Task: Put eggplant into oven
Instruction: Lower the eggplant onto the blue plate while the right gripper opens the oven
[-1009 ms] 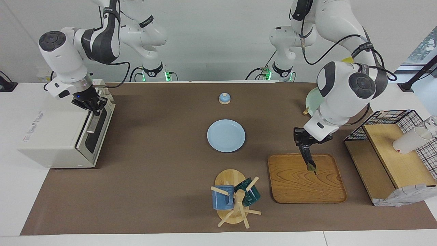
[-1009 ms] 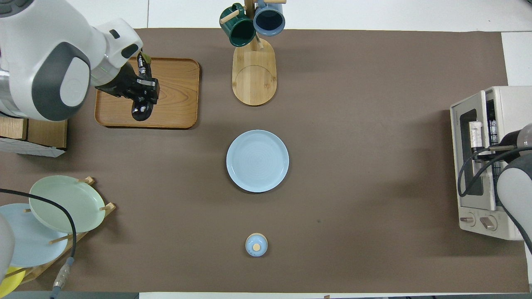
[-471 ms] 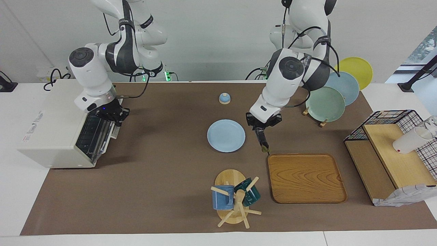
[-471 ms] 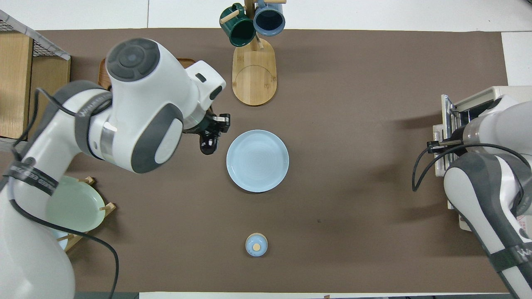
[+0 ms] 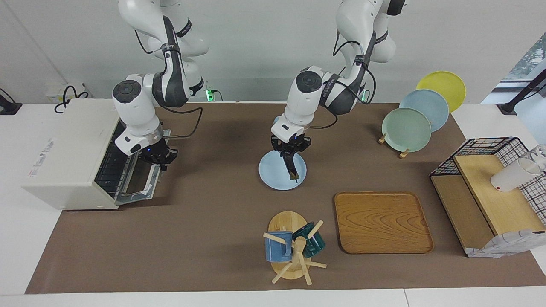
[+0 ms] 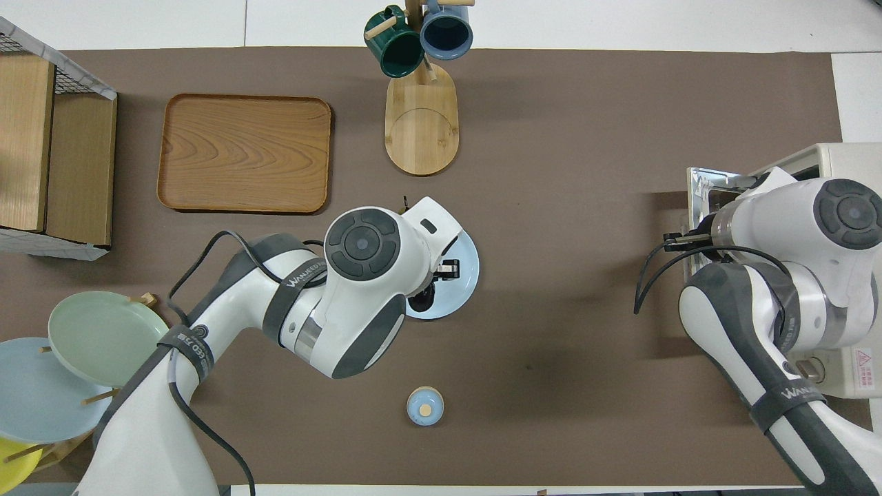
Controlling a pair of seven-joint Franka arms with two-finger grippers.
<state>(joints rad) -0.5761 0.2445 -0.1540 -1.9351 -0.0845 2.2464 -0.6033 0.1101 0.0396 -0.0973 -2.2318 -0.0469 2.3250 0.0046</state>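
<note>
One oven point(image 5: 68, 160) stands at the right arm's end of the table, its door point(image 5: 138, 183) dropped most of the way open with the rack showing inside. The right gripper point(image 5: 158, 158) sits at the top edge of that door, at the handle; whether its fingers are closed on it cannot be told.

Mid-table lies one light blue plate point(image 5: 273, 175). The left gripper point(image 5: 290, 150) hangs over it, closed on the one eggplant point(image 5: 291, 167), which lies about level with its greenish tip pointing away from the robots. From above, the left arm covers most of the plate point(image 6: 463, 272). Nearer the robots sits one small blue domed lid point(image 6: 425, 406) with a wooden knob.

Farther from the robots stands one wooden mug tree point(image 5: 292, 251) carrying two mugs, one blue point(image 5: 278, 246) and one dark green point(image 5: 311, 241). Beside it, toward the left arm's end, lies one empty wooden tray point(image 5: 381, 221).

A rack near the left arm's base holds three plates: green point(image 5: 406, 123), blue point(image 5: 428, 104) and yellow point(image 5: 443, 85). At the left arm's end of the table sits one black wire basket point(image 5: 490, 147) with wooden boards point(image 5: 495, 200) and one white cup point(image 5: 514, 175) lying on them.
</note>
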